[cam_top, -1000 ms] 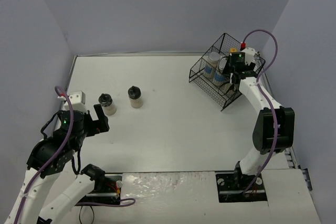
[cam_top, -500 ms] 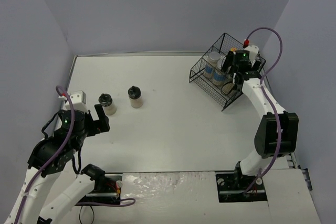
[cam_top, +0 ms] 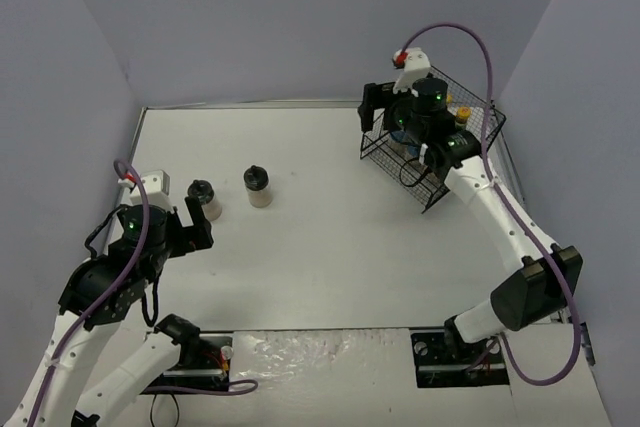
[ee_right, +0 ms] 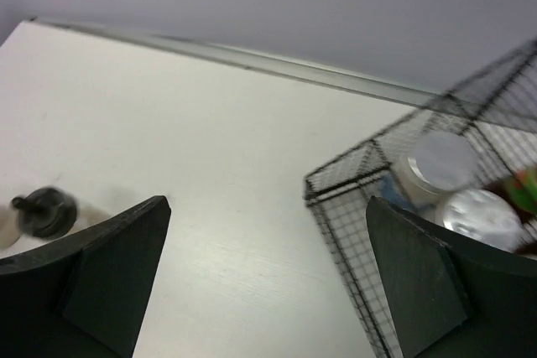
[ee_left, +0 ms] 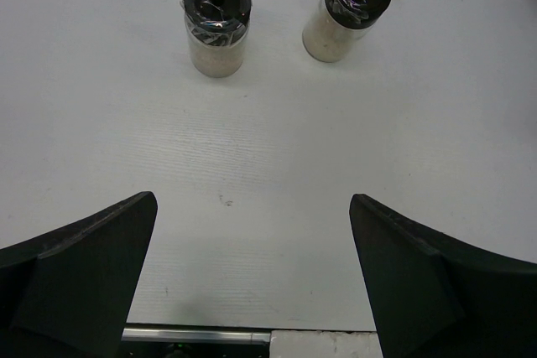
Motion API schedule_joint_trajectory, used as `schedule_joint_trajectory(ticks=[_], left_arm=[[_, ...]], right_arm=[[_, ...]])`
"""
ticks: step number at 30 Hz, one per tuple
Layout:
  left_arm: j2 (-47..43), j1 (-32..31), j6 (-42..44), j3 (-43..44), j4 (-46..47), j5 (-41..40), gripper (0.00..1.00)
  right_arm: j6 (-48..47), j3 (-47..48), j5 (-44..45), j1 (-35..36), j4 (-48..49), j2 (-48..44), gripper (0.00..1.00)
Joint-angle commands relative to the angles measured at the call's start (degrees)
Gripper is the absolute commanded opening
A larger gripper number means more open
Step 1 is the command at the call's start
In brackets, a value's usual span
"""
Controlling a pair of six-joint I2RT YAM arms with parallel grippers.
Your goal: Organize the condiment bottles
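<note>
**Two shakers wait by the left claw**

Two shakers stand out on the white counter [cam_top: 330, 237], at the left of the top view. The first shaker [cam_top: 204, 197] is the one closer to the left claw [cam_top: 197, 225]. The second shaker [cam_top: 258, 187] stands beside it, a bit more toward the middle. They do not touch each other.

Both stand straight up, with their black caps on top. So the long way of each shaker runs up and down.

The left claw has its fingers wide apart and holds nothing. In its own camera, both shakers are at the top of the frame, ahead of the claw. The first shaker [ee_left: 216, 24] is at the upper left and the second shaker [ee_left: 351, 10] is at the upper right. Bare counter lies between the claw and the shakers.

The right claw [cam_top: 385, 112] is up at the left corner of the basket [cam_top: 378, 152], in the upper right of the top view. Its fingers are wide apart too, and it holds nothing. A jar [ee_right: 436, 159] and another jar [ee_right: 482, 215] sit inside the basket.

The left arm is much nearer to the shakers. The right claw is well apart from them. I think the shakers are what is left to put away, and the left claw only has to go forward to reach one.
</note>
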Motion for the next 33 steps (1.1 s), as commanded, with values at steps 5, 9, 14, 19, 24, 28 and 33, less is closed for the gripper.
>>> schedule_joint_trajectory(ticks=[5, 9, 14, 19, 24, 28, 33], left_arm=[[0.83, -0.01, 0.05, 1.18, 2.17, -0.49, 0.97], [0.21, -0.01, -0.23, 1.13, 0.23, -0.91, 0.97], [-0.33, 0.07, -0.86, 1.27, -1.98, -1.48, 0.97], [-0.81, 0.05, -1.35, 1.8, -2.76, -1.76, 0.97], [-0.65, 0.01, -1.44, 2.69, -3.86, -1.89, 0.97], [-0.83, -0.01, -1.71, 3.03, -4.51, -1.89, 0.97], [-1.04, 0.03, -2.01, 3.12, -4.8, -1.93, 0.97]], right_arm=[[-10.61, 6.41, -16.81, 11.42, 5.35, 15.52, 1.0], [-13.89, 11.02, -19.24, 16.13, 5.49, 22.12, 1.0], [-16.13, 16.42, -21.9, 19.3, 5.55, 29.91, 1.0], [-16.75, 21.2, -22.74, 21.7, 5.64, 36.06, 1.0], [-16.53, 24.26, -21.36, 22.79, 5.85, 40.53, 1.0], [-16.36, 25.77, -20.46, 23.11, 6.24, 42.91, 1.0], [-16.02, 27.53, -20.21, 23.41, 6.66, 45.06, 0.96]])
